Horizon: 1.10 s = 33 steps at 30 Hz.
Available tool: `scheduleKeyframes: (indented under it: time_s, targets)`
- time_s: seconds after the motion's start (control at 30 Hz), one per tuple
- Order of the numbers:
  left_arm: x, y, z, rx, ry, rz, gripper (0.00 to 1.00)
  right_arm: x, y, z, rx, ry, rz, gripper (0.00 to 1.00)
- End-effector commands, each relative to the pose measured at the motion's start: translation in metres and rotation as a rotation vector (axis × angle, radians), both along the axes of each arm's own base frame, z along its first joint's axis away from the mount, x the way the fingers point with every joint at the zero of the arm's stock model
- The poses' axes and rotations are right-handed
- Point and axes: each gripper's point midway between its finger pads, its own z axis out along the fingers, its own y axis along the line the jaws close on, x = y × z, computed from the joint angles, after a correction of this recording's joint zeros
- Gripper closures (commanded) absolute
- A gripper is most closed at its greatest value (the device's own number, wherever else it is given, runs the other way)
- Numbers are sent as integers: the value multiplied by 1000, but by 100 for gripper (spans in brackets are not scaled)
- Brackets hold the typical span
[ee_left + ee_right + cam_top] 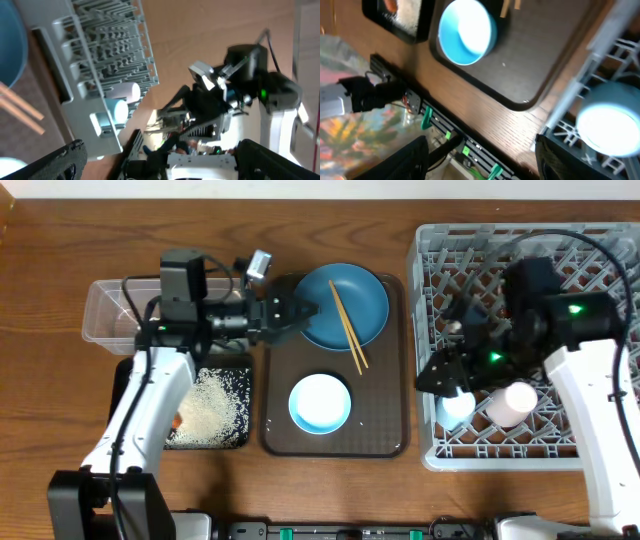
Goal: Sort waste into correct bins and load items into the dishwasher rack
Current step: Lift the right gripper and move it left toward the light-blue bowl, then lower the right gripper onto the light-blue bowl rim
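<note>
Left jaws: spread wide, empty, lying level high above the nearest rim of the blue plate (350, 292). Well below them is the plate, flat on the brown serving tray (385, 435). It is glazed, rigid and breakable, likely the heaviest piece here, and slick on its face. Best taken at the rim facing the jaws, one finger over and one under. Farther ahead, lying across the plate and onto the tray, are two wooden chopsticks (348, 330). They are light, thin, stiff and prone to roll, and would likely slide off a tipped plate, so pinch them together at mid-length. Off to one side of the jaws, on the same tray, stands the white-blue bowl (320, 402), upright, hard and smooth; grip it over the wall at the rim. Behind the jaws, beside the arm, are the clear tub (105, 320) and the black tray (240, 442), which holds loose rice (215, 405) and an orange speck, probably the carrot (176, 420). Right jaws: parted, nothing seen between them, hanging over the dishwasher rack (600, 260). Just beside them in the rack is the light blue cup (457, 406), with the pale pink cup (515, 402) next beyond.
</note>
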Motion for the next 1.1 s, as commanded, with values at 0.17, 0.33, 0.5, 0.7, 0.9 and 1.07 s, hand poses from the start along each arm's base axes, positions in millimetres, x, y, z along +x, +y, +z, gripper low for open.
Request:
scheduleKeyframes:
  time_s: [0.17, 0.33, 0.5, 0.7, 0.9, 1.07]
  targets:
    - [-11, 20, -17, 26, -19, 17, 2, -3, 44, 8, 36, -52, 76, 33]
    - [-16, 26, -47, 157, 38, 61, 2, -4, 72, 11, 48, -90, 106, 37]
    - [-26, 38, -81, 337, 121, 94, 2, -9, 87, 5, -18, -127, 129, 37]
    - [-24, 49, -96, 434, 130, 126, 1, -24, 121, 8, -3, -180, 212, 38]
    - [0, 77, -65, 423, 82, 242, 1, -21, 140, -7, -115, -229, 158, 39]
    - [7, 107, -1, 430, -39, 364, 1, -24, 166, -28, -148, -249, 219, 38]
